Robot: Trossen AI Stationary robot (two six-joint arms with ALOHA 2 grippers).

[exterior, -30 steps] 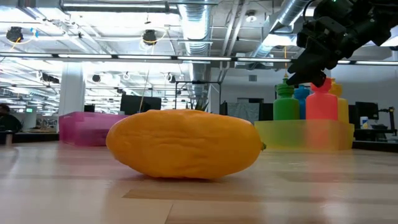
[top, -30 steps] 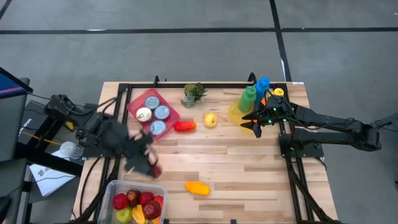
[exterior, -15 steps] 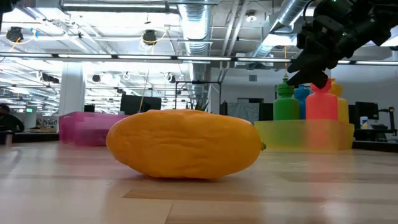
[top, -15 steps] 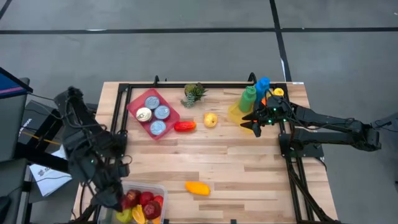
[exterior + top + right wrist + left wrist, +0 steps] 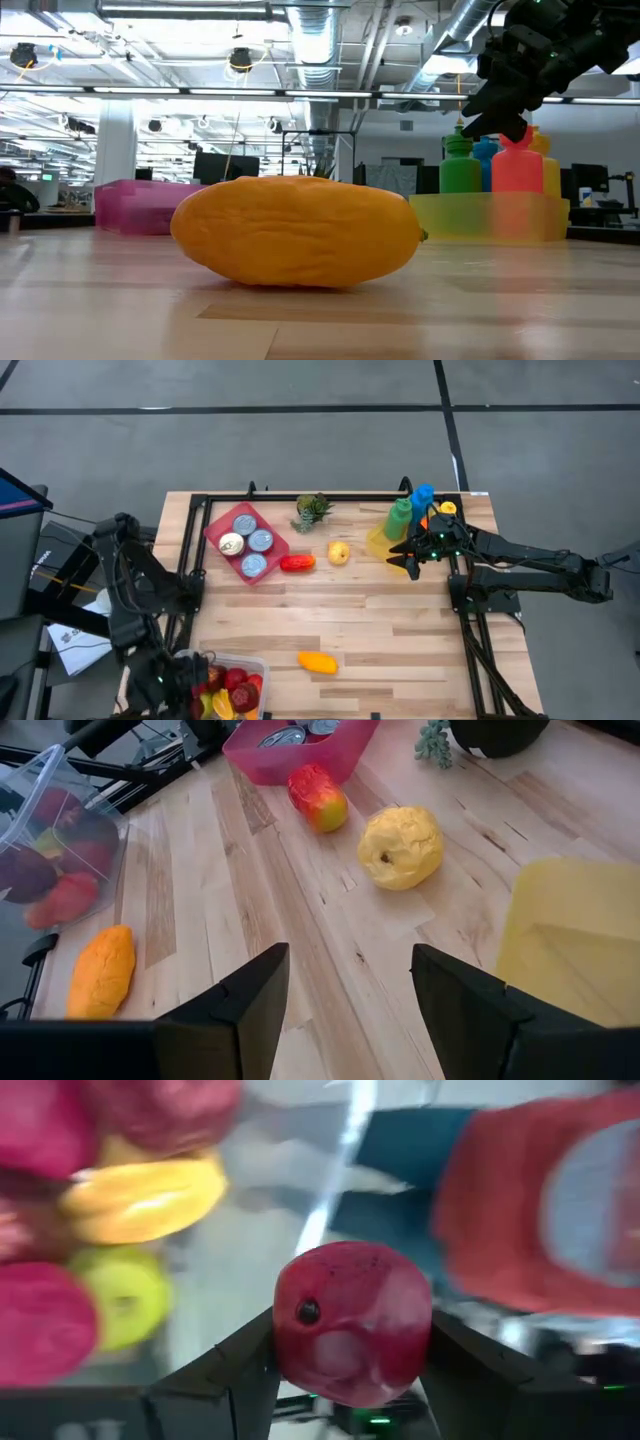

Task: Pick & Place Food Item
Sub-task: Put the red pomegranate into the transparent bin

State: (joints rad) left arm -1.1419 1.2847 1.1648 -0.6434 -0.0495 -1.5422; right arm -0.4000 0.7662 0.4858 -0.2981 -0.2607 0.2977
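Left end effector [image 5: 352,1342] pinching a dark red fruit [image 5: 352,1323] above the clear bin [image 5: 240,663] of fruit. Right end effector [image 5: 348,982], fingers spread and empty, hovers over the worktop [image 5: 380,630] beside the yellow tray [image 5: 378,542].

Fruit [image 5: 352,1323] between left pincer [image 5: 350,1370] fingers, over bin [image 5: 252,663] at table's [image 5: 400,630] front-left corner

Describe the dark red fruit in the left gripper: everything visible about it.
The dark red fruit is round and glossy, plastic-looking, with a small dark pit on one side and a paler patch below it. The left gripper holds it, one of the jaws pressing on each flank. It hangs above the clear bin of red, yellow and green fruit at the table's near left corner.
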